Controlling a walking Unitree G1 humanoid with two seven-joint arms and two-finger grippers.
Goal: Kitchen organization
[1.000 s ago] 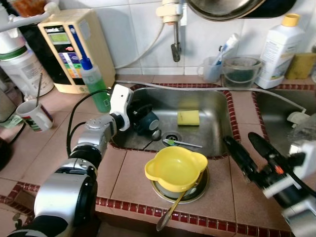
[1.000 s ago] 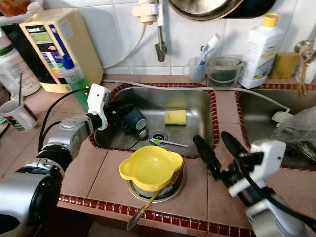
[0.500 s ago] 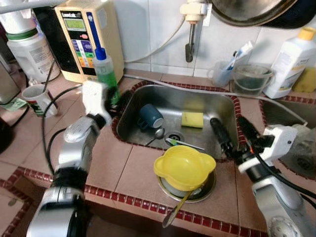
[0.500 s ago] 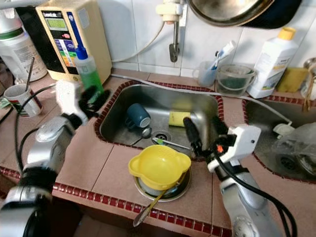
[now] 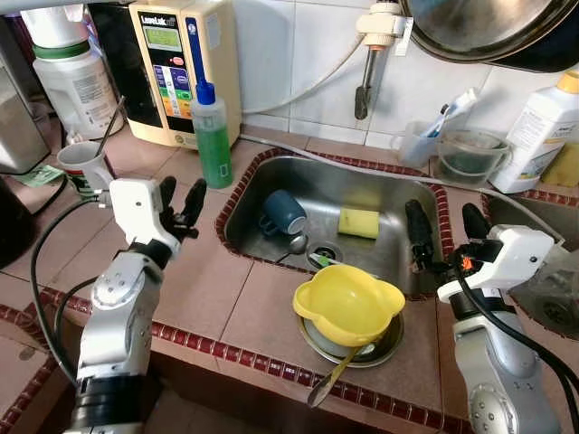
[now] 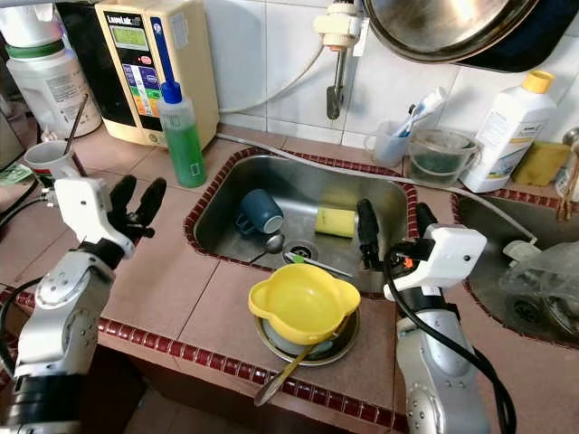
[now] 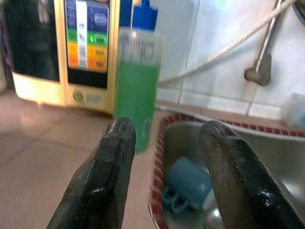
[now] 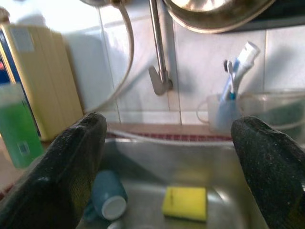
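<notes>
A blue mug (image 5: 282,211) lies on its side in the steel sink (image 5: 389,186), beside a yellow sponge (image 5: 359,222), a spoon (image 5: 291,247) and a green-tipped utensil (image 6: 310,262). A yellow bowl (image 5: 347,304) sits on a metal dish (image 6: 342,344) on the counter in front of the sink, with a spoon (image 5: 337,375) sticking out over the edge. My left gripper (image 5: 179,201) is open above the counter left of the sink, holding nothing. My right gripper (image 5: 445,228) is open at the sink's right rim, also empty.
A green soap bottle (image 5: 213,137) and a cream water appliance (image 5: 177,63) stand at the back left, with a white cup (image 5: 83,165) beside them. A toothbrush cup (image 5: 418,141), a clear container (image 5: 469,155) and a white bottle (image 5: 543,130) line the back right. A tap (image 5: 365,81) hangs over the sink.
The camera has shifted. My left gripper has drawn back from the sink's left rim to over the counter. My right gripper sits a little nearer the wall along the sink's right rim.
</notes>
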